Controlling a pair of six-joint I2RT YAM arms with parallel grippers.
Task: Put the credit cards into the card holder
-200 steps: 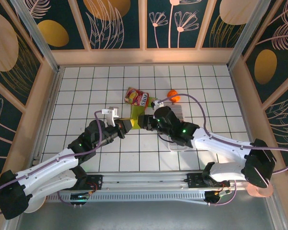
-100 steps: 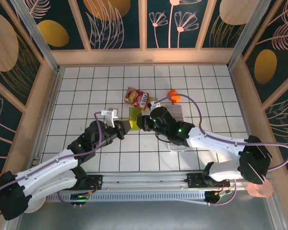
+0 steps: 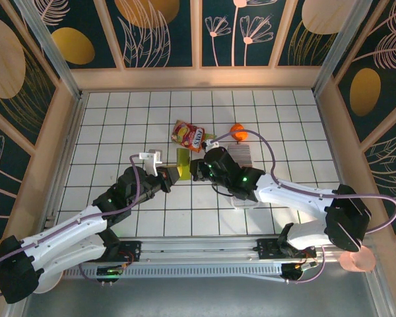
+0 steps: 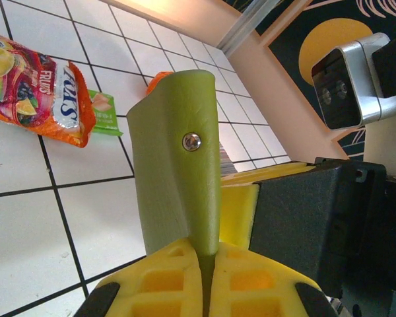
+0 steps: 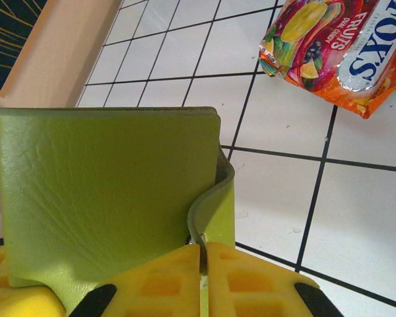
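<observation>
The olive-green, leathery folding card holder (image 5: 105, 191) is held over the middle of the white tiled table (image 3: 119, 119). It looks light and floppy, best pinched at its leaf edges. The left gripper (image 4: 202, 264) is clamped on its studded flap, the right gripper (image 5: 202, 261) on the other leaf. The grey striped block of credit cards (image 3: 241, 153) lies nearby, likely thin and slippery.

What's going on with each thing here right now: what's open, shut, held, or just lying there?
left hand: shut, pinching one flap of the card holder.
right hand: shut, pinching another flap.
card holder: held between both hands, one flap bent away from the rest.
credit cards: packed on edge on the table, not held.
candy bag: lying flat, untouched.
orange ball: resting on the table, untouched.
</observation>
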